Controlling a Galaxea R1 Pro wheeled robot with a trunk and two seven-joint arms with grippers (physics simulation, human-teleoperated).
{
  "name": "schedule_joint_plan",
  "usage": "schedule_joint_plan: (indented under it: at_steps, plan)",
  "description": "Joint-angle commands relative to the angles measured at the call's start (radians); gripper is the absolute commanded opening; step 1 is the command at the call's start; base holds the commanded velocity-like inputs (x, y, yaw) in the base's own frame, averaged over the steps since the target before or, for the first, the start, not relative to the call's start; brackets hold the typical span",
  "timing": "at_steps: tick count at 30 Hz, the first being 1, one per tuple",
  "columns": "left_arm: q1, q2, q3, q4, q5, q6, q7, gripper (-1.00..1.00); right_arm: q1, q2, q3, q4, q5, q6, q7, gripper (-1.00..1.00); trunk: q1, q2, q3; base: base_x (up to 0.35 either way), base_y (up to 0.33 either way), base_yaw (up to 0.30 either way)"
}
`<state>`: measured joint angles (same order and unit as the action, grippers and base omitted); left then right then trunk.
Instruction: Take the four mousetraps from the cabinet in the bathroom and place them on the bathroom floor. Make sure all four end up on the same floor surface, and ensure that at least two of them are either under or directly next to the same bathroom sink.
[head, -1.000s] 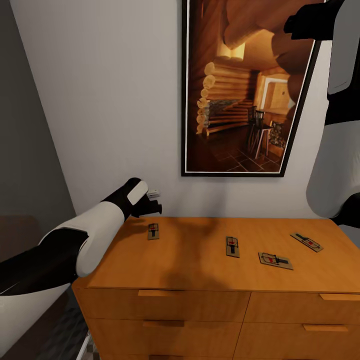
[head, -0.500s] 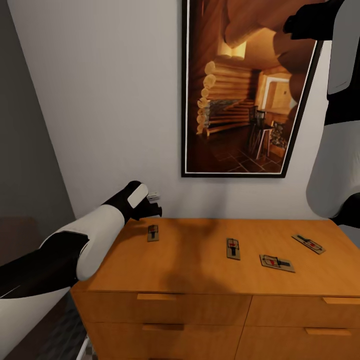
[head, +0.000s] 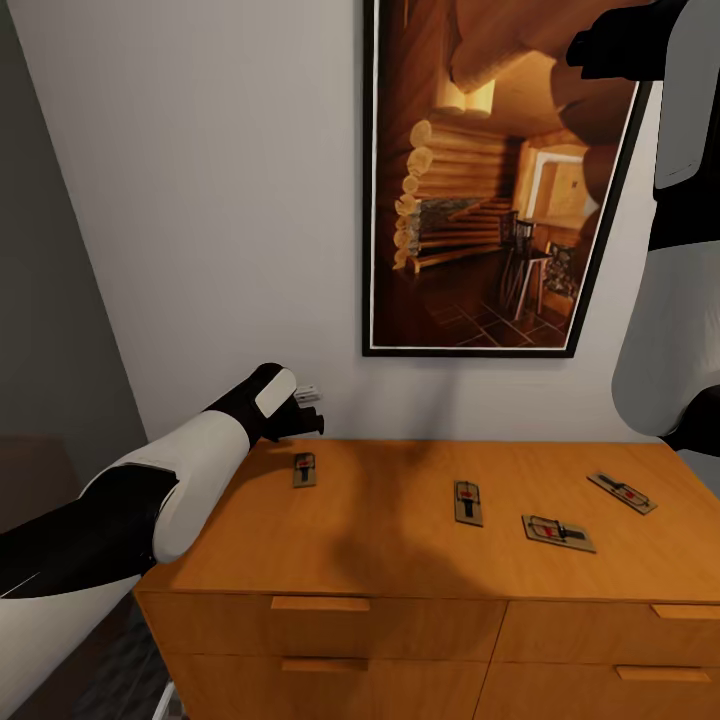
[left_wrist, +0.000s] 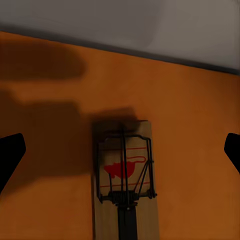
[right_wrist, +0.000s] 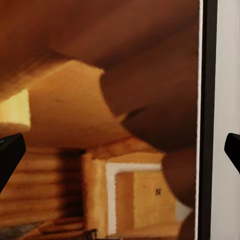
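Cabinet (head: 400, 540): orange-brown wood. Mousetraps (head: 467, 502): tan boards, dark wire, red mark. Picture (head: 490, 180): dark frame, amber log interior. Wall (head: 200, 200): pale grey.

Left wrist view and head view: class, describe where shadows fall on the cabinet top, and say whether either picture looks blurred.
Head view: a broad soft shadow darkens the cabinet top between the leftmost mousetrap and the next one; edges look sharp. Left wrist view: dark soft-edged patches shade the orange wood beside and behind the mousetrap, whose wire and red mark read slightly soft.
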<state>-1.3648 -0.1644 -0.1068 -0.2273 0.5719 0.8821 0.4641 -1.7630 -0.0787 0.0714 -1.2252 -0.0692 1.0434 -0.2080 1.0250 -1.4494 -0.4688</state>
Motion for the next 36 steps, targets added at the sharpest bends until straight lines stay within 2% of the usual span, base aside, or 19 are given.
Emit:
schedule_joint_plan:
  at_steps: [1,36]
  plan:
    - [-0.001,0.000,-0.008,-0.001,0.011,0.003,0.007,1.00,-0.001,-0.001,0.003,0.000,-0.007,0.004,-0.008,1.00,0.000,-0.001,-0.001,0.008,-0.001,0.000]
    - [0.001,0.000,-0.007,0.000,0.011,0.003,0.006,1.00,-0.001,-0.002,0.004,0.000,-0.007,0.004,-0.008,1.00,0.000,-0.001,-0.001,-0.010,-0.012,0.000]
